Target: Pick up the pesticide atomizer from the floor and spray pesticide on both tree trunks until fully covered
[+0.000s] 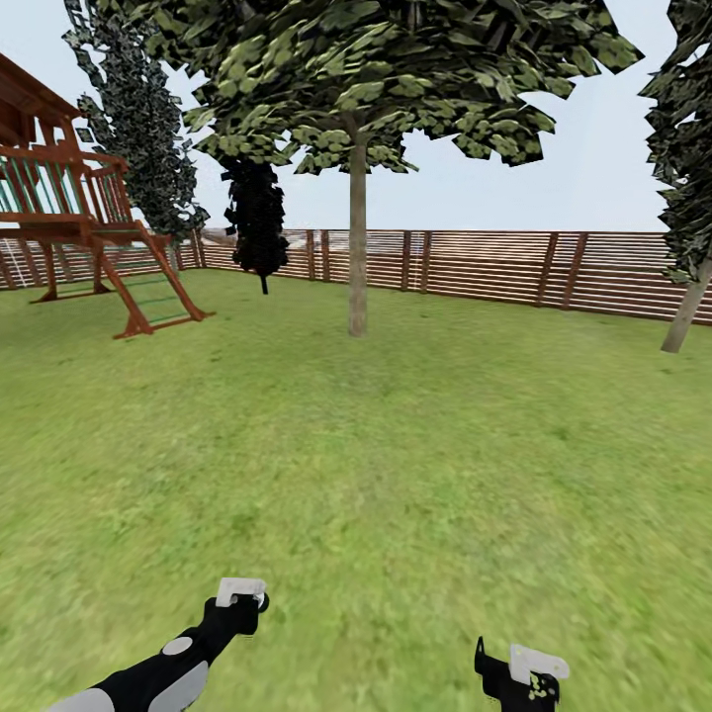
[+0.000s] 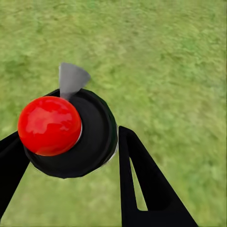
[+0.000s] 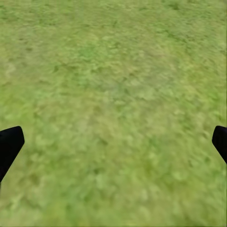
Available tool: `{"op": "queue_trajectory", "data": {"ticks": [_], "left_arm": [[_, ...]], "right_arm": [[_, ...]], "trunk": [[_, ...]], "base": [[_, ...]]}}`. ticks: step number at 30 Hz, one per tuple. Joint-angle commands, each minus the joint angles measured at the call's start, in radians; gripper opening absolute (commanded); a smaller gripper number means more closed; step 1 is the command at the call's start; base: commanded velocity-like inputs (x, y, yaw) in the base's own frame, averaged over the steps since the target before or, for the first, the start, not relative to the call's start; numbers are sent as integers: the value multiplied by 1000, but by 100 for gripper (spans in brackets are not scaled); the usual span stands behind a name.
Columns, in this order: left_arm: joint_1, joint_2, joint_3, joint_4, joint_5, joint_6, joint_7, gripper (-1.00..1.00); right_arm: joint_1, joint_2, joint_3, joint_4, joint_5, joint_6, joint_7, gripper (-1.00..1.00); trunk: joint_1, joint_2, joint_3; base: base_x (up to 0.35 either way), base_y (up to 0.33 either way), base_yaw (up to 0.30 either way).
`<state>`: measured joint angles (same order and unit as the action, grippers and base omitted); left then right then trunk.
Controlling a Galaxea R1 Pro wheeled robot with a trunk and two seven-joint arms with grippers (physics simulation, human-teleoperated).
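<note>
On the lawn well short of the nearer tree trunk [image 1: 357, 247], the left gripper [image 2: 71, 156] clamps the pesticide atomizer [image 2: 66, 132], nozzle forward for spraying, while the right gripper [image 3: 113, 142] hangs spread and empty.

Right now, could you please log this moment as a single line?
left hand: shut on atomizer | right hand: open | near trunk: ahead | second trunk: far right | lawn

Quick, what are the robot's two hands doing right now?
Left gripper: shut on the pesticide atomizer, the one with the red ball top.
Right gripper: open, holding nothing, just grass between its fingers.
</note>
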<state>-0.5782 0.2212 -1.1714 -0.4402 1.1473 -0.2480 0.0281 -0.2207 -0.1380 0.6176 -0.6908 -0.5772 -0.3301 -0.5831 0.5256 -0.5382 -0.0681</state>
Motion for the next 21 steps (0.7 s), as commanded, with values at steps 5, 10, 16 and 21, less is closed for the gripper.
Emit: {"op": "queue_trajectory", "data": {"ticks": [5, 10, 16, 21], "left_arm": [[-2, 0, -8, -2, 9, -5, 3, -100], [-2, 0, -8, -2, 9, -5, 3, -100], [-2, 0, -8, -2, 9, -5, 3, -100], [-2, 0, -8, -2, 9, -5, 3, -100]], "right_arm": [[-2, -2, 8, -1, -10, -6, -6, 100], [-2, -2, 8, -1, -10, -6, -6, 100], [-2, -2, 8, -1, -10, -6, -6, 100], [-2, -2, 9, -1, -10, -6, -6, 100]], "trunk": [[1, -2, -2], [1, -2, -2], [1, -2, -2], [1, -2, -2]], "base": [[334, 0, 0], [334, 0, 0], [334, 0, 0], [334, 0, 0]]}}
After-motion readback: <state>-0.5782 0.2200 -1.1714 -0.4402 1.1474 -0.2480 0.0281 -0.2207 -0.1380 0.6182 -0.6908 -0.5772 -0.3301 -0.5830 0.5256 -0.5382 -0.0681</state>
